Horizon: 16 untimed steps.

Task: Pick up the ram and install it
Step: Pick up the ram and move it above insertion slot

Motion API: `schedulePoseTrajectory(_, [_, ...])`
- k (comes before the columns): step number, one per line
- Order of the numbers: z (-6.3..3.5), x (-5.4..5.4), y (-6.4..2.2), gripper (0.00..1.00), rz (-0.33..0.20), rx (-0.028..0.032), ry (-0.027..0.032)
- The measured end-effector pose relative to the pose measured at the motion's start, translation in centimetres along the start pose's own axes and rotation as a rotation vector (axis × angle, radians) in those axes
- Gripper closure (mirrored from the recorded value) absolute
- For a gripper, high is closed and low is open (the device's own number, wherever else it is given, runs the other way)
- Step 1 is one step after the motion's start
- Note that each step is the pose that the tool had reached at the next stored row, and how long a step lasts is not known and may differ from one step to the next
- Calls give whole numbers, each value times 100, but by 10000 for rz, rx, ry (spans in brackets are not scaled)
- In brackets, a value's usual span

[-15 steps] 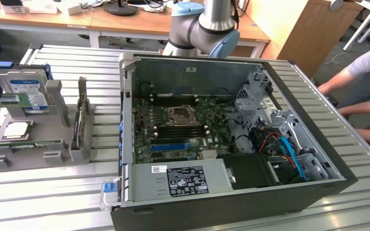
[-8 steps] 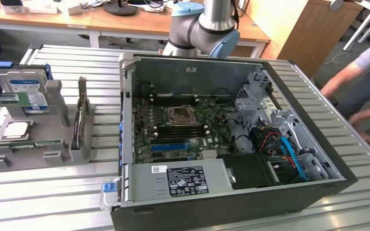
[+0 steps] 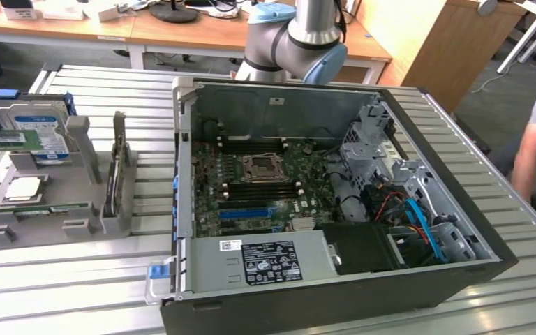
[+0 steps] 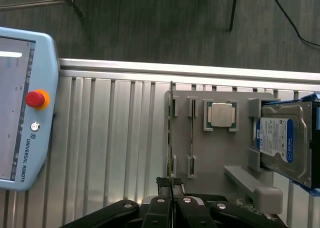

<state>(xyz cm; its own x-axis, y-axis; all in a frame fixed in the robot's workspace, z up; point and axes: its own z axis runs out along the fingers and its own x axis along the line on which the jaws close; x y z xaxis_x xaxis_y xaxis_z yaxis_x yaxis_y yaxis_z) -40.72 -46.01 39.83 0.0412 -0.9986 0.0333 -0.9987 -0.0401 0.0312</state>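
- While carrying the long, thin green circuit-board ram (image 4: 171, 133) edge-on between narrow, almost shut jaws, avoid any loosening or twisting of the pinch. Judged lifted clear of the flat grey plastic holder (image 4: 220, 153), reaching past its rim in the wrist view.
- Also in the wrist view: stay off the second green stick (image 4: 192, 138) standing in the neighbouring slot, the square silver processor chip (image 4: 221, 114) beside it and the blue-labelled metal hard drive (image 4: 280, 143) at the holder's far end.
- Give room to the pale blue control pendant with the red button (image 4: 20, 108) lying on the slatted metal table (image 4: 110, 138).
- In the exterior view: probably the same ram as the green strip at the exterior view's left edge, in front of the hard drive; cannot tell for certain.
- Aim for the long dark memory slots (image 3: 259, 187) just beside the square metal processor socket (image 3: 263, 167) on the green motherboard (image 3: 249, 206) inside the open black computer case (image 3: 491, 262), well apart from the holder.
- Bring the stick upright and parallel to a slot, then press evenly along its length; notch side too small to tell, so worth checking.
- Clear the case wall on the way in, and mind the blue and orange cables (image 3: 417, 216) and the person's arm (image 3: 533, 139) at the exterior view's right.
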Motion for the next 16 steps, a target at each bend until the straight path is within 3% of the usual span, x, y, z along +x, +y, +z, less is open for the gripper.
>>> schedulePoseTrajectory(7, [-3,1,-34,88,0,-3,1])
schedulePoseTrajectory(16, [-8,8,-198,88,-1,-3,2])
